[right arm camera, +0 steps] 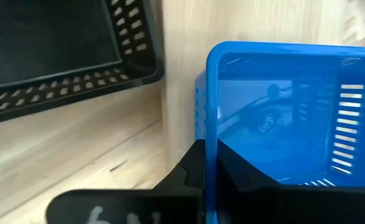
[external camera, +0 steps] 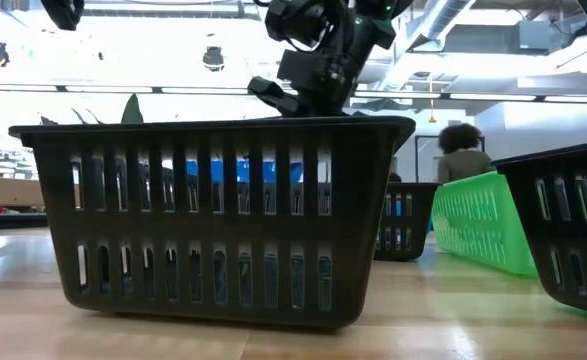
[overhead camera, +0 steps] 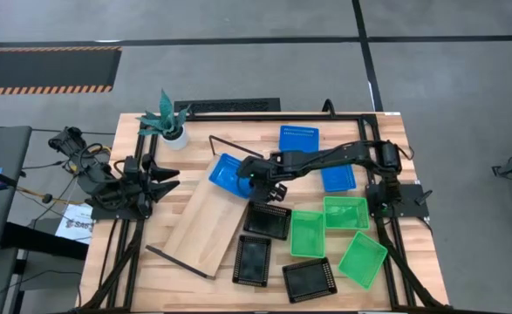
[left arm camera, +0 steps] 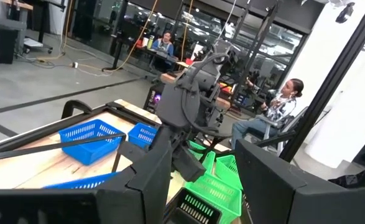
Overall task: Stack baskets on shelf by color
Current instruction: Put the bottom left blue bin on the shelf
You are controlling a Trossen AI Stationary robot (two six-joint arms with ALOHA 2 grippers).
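A: Right gripper (overhead camera: 257, 177)?
B: Pinched narrow on the rim of a blue basket (overhead camera: 227, 173), at the shelf's (overhead camera: 205, 222) far corner. Rim wall between the fingers, plain in the wrist view (right arm camera: 214, 149).
A: Why held by the rim?
B: Probably the only graspable part: thin plastic wall, slotted sides, shallow tub. Basket overlapping the plank's edge, likely being carried onto it.
A: Shelf itself?
B: Long pale wood plank, smooth, lying askew on the slatted table (overhead camera: 133, 262), black wire frame at both ends.
A: Other blues?
B: Two beyond the shelf: one (overhead camera: 298, 139) past its far end, another (overhead camera: 337, 179) partly under the right arm.
A: Black and green?
B: Three black (overhead camera: 266, 219) beside the shelf's near side, three green (overhead camera: 307, 233) farther off, one tilted. None on the plank yet.
A: Left gripper (overhead camera: 161, 179)?
B: Parked off the shelf's left, near the potted plant (overhead camera: 170, 122). Fingers spread apart in its wrist view.
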